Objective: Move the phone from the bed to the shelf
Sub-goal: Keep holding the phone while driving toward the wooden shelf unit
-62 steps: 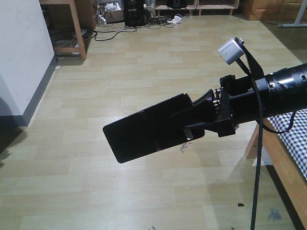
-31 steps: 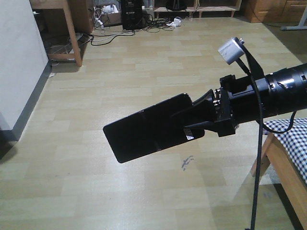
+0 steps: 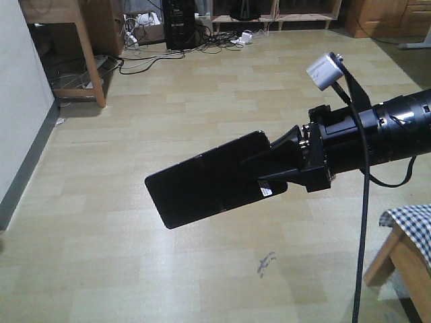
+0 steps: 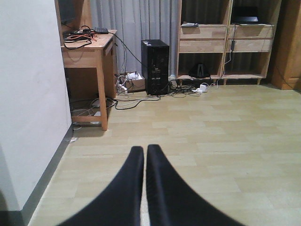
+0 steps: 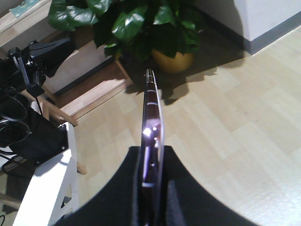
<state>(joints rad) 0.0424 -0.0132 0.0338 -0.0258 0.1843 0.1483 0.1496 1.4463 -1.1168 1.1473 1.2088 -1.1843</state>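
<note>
The black phone [image 3: 202, 180] hangs in the air over the floor, flat side facing the front view. My right gripper [image 3: 261, 173] is shut on its right end. From the right wrist the phone [image 5: 153, 106] appears edge-on, glossy with a rose-gold rim, clamped between the two black fingers [image 5: 134, 188] of my right gripper [image 5: 153, 153]. A corner of the bed [image 3: 409, 237], with checked sheet and light wood frame, shows at lower right. The wooden shelf [image 4: 225, 44] stands against the far wall. My left gripper [image 4: 145, 151] points across the room, shut with nothing in it.
A wooden desk [image 4: 89, 52] with cables stands at the left by a white wall [image 4: 28, 94]. A black computer tower [image 4: 155, 66] and loose cords [image 4: 136, 96] lie between desk and shelf. A potted plant [image 5: 141, 23] and a white rack [image 5: 51, 179] show in the right wrist view.
The whole view has advanced toward the far wall: the bed corner slid down and right, the wall and desk shifted left. The phone stays held the same way in the right gripper.
</note>
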